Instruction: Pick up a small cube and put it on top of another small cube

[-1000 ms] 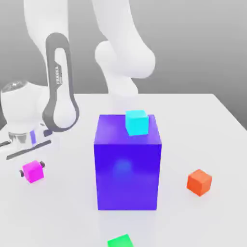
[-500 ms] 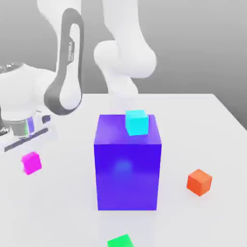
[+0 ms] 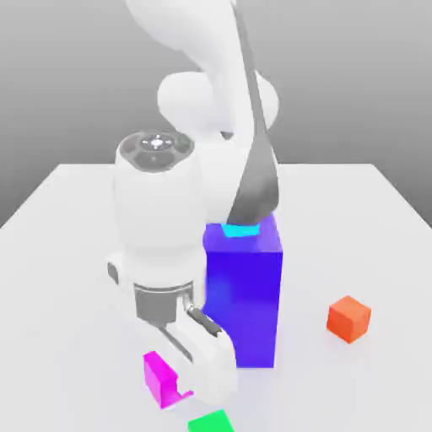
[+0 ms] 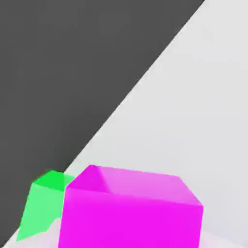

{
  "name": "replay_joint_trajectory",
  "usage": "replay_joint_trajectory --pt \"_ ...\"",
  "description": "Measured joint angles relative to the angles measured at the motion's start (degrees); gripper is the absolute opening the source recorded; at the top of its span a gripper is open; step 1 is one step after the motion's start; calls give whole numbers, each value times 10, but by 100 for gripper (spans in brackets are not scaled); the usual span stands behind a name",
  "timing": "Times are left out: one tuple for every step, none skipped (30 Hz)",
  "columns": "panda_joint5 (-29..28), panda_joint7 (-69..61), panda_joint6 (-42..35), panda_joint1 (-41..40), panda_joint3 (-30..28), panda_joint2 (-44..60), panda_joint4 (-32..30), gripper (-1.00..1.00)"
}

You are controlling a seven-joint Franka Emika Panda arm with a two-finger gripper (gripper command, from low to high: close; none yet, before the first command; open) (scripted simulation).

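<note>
The small cube (image 3: 159, 378) is bright magenta-pink and tilted, low over the white table (image 3: 67, 253) near its front edge in the exterior view. My gripper (image 3: 171, 385) is shut on the cube, with the white hand sloping down to it from above. In the hand view the small cube (image 4: 131, 213) sits very close. A small green cube (image 3: 211, 421) lies on the table just to the exterior view's right of the held cube, and it shows beside that cube as the green cube (image 4: 42, 203) in the hand view.
A big blue-violet block (image 3: 249, 295) stands right behind my hand, with a small cyan cube (image 3: 240, 229) on top. A small orange cube (image 3: 348, 318) rests on the table at the exterior view's right. The table's edge runs close past the green cube.
The arm has swung from the exterior view's left to the front centre, carrying the magenta cube from the left of the blue block to beside the green cube.
</note>
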Motion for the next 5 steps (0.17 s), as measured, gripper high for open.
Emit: replay_joint_trajectory --pt "0 0 0 0 0 0 0 100" --pt "0 0 0 0 0 0 0 100" --pt "0 0 0 0 0 0 0 100" --pt "0 0 0 0 0 0 0 100" --pt "0 0 0 0 0 0 0 100"
